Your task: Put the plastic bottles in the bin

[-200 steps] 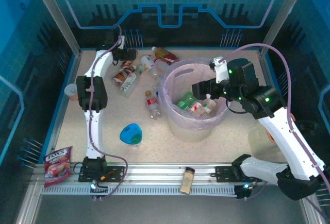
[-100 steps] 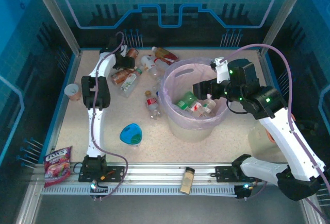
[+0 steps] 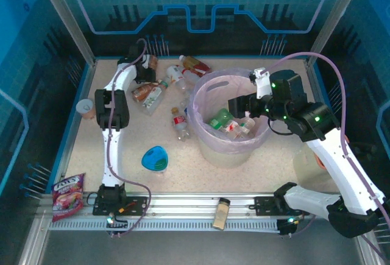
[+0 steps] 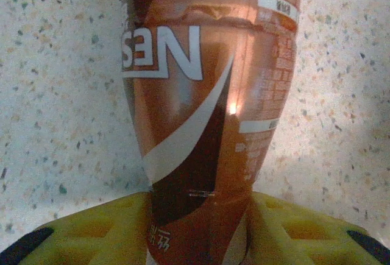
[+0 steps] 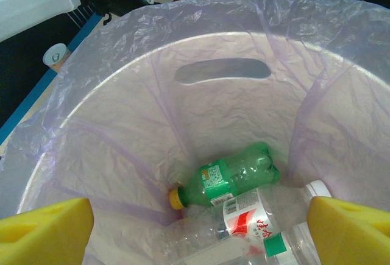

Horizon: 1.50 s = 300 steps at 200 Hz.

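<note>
Brown-label bottle (image 4: 207, 94): likely light, thin-walled, slick, crushable. Left pincer (image 4: 198, 222) closing across its body, not yet a sound hold. Right pincer (image 5: 195, 228) released, empty, above bin (image 5: 122, 94).

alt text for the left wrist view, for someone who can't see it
A brown-labelled plastic bottle with white lettering runs up the middle of the frame, its near end between the left gripper's yellow pads. The pale speckled table lies behind it.

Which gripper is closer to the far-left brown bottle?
Left. The left gripper is closing around the brown bottle; the right gripper hangs open over the bin, away to the bottle's right.
</note>
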Motion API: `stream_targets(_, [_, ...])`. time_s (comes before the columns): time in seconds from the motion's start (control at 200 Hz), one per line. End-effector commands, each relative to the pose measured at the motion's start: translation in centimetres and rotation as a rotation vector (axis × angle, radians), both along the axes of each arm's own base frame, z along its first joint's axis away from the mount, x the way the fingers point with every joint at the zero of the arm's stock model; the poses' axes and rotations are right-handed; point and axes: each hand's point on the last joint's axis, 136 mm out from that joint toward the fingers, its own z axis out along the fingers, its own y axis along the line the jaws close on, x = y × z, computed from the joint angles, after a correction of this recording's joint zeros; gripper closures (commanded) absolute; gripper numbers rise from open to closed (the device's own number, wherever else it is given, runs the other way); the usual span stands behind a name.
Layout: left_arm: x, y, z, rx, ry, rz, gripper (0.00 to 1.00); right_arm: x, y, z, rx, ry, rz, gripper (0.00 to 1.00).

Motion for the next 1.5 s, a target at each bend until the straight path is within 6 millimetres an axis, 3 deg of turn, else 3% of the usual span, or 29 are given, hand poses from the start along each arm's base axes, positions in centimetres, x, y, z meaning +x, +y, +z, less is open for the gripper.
stream_targets(0.0, [0.6, 0.6, 6.4, 0.019, -0.134, 0.003, 0.58, -0.4, -0.3, 1.0, 0.025, -0.024, -0.008, 0.09])
stream_targets(0.18, [-0.2, 0.3, 11.9, 0.004, -0.235, 0.005, 0.61, 0.1, 0.3, 2.6, 0.083, -0.071, -0.002, 0.10])
stream_targets(0.315, [-2.4, -0.5, 16.6, -0.064, -0.300, 0.024, 0.62, 1.0, 1.5, 4.3, 0.137, -0.114, 0.027, 0.10])
stream_targets(0.495, [-8.5, -5.1, 22.6, -0.256, -0.415, -0.002, 0.67, 3.0, 4.3, 6.5, 0.208, -0.149, 0.096, 0.10])
stream_targets(0.776, [-20.1, -12.7, 28.0, -0.309, -0.533, -0.126, 0.71, 5.5, 9.5, 8.7, 0.295, -0.149, 0.215, 0.05])
stream_targets(0.936, [-25.0, -17.2, 29.6, -0.367, -0.569, -0.249, 0.73, 7.1, 11.9, 9.0, 0.327, -0.132, 0.239, 0.00])
stream_targets(1.121, [-28.7, -21.0, 30.6, -0.380, -0.600, -0.384, 0.75, 9.2, 14.1, 8.1, 0.354, -0.084, 0.250, 0.00])
stream_targets(1.311, [-29.8, -22.3, 30.9, -0.370, -0.602, -0.431, 0.75, 10.6, 15.6, 7.0, 0.378, -0.032, 0.255, 0.00])
stream_targets(1.496, [-29.6, -22.6, 30.9, -0.358, -0.606, -0.441, 0.76, 10.9, 16.5, 6.6, 0.405, -0.009, 0.280, 0.20])
